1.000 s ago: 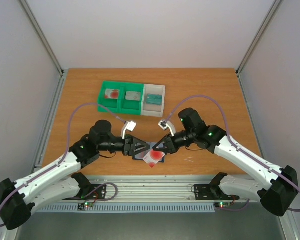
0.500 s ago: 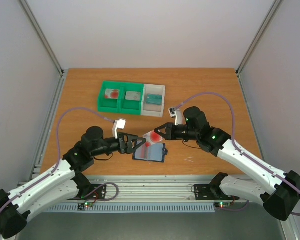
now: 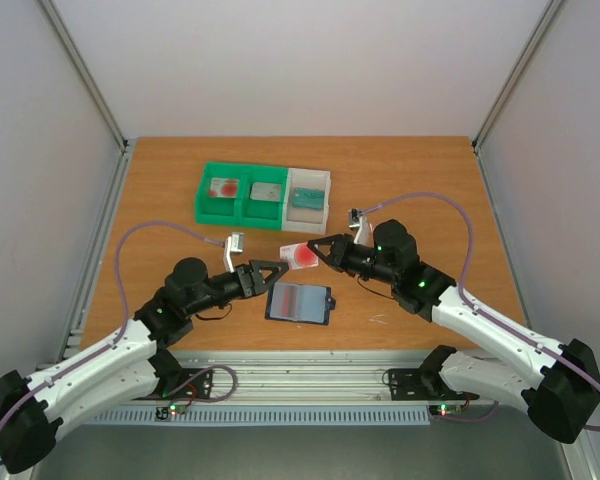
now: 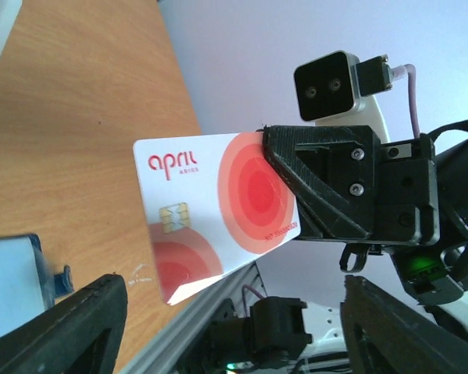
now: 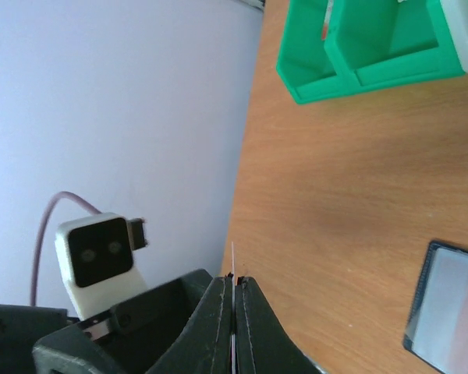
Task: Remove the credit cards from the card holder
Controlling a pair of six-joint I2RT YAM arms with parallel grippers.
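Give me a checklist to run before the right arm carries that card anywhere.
1. Grip: right gripper shut on the credit card: ok.
2. Clearance: card lifted free of the card holder: ok.
3. Other arm: left gripper open, gripping nothing: ok.
4. Card holder lying flat on the table: ok.
5. More cards left in the holder: cannot tell.
6. Nothing between the card and the green-and-white tray: ok.

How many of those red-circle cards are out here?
2: one credit card pinched in the right gripper, another in the green tray's left compartment. More may hide in the card holder.
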